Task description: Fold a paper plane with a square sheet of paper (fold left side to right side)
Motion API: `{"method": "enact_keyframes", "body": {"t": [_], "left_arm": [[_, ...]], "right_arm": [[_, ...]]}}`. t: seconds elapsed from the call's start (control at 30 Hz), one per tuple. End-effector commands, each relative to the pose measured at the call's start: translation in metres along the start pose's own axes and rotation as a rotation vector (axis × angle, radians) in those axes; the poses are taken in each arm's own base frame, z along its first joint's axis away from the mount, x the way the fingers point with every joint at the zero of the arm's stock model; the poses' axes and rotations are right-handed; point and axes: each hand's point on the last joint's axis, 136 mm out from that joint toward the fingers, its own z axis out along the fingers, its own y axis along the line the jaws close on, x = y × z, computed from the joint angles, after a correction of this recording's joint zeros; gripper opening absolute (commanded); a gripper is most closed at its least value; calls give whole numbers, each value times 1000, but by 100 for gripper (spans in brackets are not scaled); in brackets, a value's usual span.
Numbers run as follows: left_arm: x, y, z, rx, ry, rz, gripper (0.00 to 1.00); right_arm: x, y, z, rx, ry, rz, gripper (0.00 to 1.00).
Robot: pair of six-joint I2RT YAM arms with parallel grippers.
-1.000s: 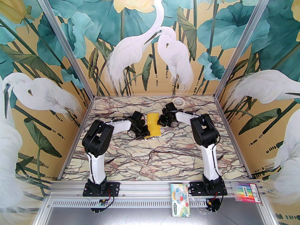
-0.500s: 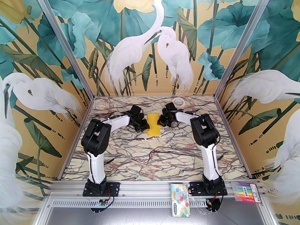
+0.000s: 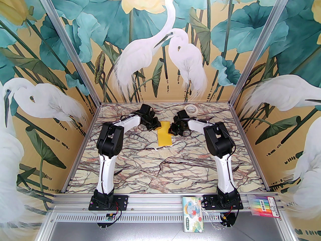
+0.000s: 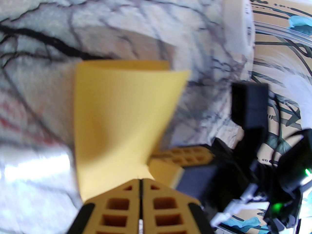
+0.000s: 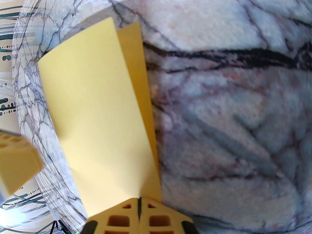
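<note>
Left pincer (image 4: 141, 182): jaws pressing together, holding nothing, tips pressing along the left edge of the folded square sheet of paper (image 4: 117, 121), toward its far end. Right pincer (image 5: 139, 201): clamping the doubled-over sheet. Sheet lying on the desk (image 3: 130, 164), centre-rear; tape roll (image 3: 191, 108) sitting behind.

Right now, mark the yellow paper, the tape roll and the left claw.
yellow paper (image 3: 164, 135), top view, middle of its upper face.
tape roll (image 3: 193, 111), top view, its near wall.
left claw (image 4: 141, 180), left wrist view, between its fingertips.
</note>
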Motion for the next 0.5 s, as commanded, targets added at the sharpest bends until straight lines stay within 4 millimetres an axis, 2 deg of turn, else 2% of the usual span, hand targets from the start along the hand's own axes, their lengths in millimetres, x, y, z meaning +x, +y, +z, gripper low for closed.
{"method": "enact_keyframes", "body": {"t": [0.0,0.2,0.47], "left_arm": [[0,13,6,-17,32,0,7],[7,34,17,-58,52,-14,6],[9,38,20,-54,43,-33,5]], "right_arm": [[17,-34,14,105,50,38,0],[13,-22,8,83,41,25,0],[5,24,-14,25,-11,-30,0]]}}
